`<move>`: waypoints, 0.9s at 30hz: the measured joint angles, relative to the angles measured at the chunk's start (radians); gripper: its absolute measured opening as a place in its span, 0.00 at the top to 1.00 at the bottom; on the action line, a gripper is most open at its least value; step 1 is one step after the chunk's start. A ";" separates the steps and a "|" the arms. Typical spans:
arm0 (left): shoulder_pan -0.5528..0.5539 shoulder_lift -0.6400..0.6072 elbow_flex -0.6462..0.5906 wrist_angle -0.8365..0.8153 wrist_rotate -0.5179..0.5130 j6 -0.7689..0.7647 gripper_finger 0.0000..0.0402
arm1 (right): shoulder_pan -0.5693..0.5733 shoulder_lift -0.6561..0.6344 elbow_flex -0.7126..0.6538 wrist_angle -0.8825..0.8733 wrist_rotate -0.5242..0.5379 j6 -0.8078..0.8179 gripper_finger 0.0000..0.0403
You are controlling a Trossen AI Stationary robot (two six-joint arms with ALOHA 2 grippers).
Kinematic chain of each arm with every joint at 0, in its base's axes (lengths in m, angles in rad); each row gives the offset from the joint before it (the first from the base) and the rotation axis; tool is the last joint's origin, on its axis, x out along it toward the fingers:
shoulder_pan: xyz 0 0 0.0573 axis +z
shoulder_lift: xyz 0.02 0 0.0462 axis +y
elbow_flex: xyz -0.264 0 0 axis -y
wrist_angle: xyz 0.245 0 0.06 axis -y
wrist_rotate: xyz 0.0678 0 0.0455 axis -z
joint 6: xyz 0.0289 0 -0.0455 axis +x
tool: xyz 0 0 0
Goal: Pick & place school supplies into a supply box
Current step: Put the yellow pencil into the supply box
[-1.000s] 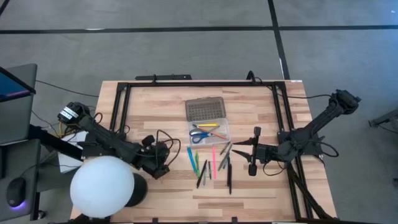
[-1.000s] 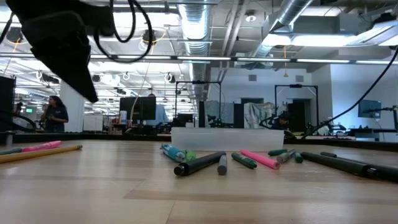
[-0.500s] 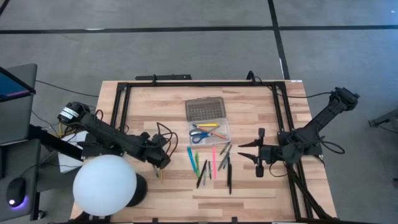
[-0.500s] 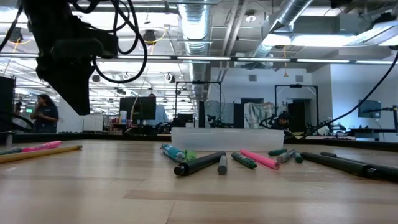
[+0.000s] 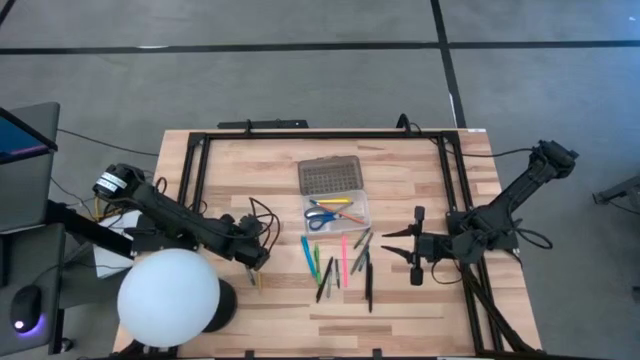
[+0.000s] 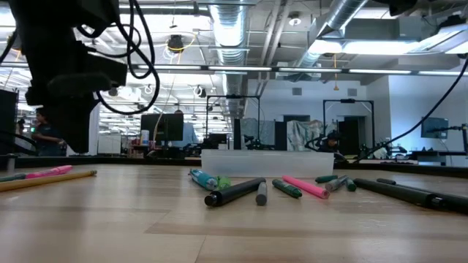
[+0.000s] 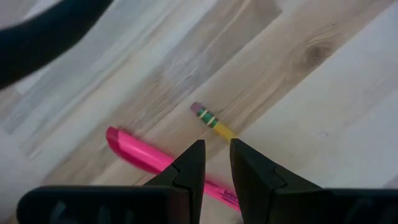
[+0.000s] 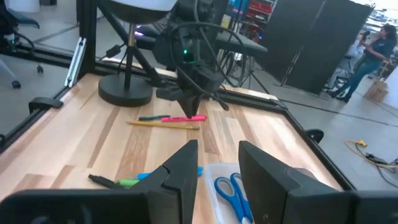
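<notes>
The supply box point(image 5: 333, 195) lies open at the table's middle, its grid lid on the far side. Its clear tray point(image 8: 219, 176) holds blue scissors point(image 8: 233, 190) and a yellow and an orange pen. Several pens and markers point(image 5: 338, 262) lie loose on the wood just in front of it. Farther left lie a pink marker point(image 7: 140, 152) and a yellow pencil point(image 7: 212, 119), side by side. My left gripper point(image 7: 216, 163) hangs just above these two, pointing steeply down, narrowly open and empty. My right gripper point(image 5: 413, 256) hovers open and level to the right of the loose pens.
A large white sphere point(image 5: 168, 298) on a dark round base stands at the near left corner, close to my left arm. A black frame point(image 5: 320, 135) runs along the far and side edges. Bare wood lies along the near edge.
My left gripper has sunk toward the pink marker and the pencil, shifting a little sideways, and has rolled about its own axis. Its fingers keep the same narrow gap. The supplies have not moved.
</notes>
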 joint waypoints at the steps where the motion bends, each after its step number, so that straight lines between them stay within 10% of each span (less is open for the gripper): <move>1: 0.000 0.000 -0.009 0.022 0.000 0.008 0.82 | 0.000 0.000 0.000 0.000 0.000 0.007 0.73; 27: 0.000 0.000 -0.094 0.180 0.057 0.021 0.70 | 0.000 0.000 0.000 -0.021 -0.002 0.034 0.73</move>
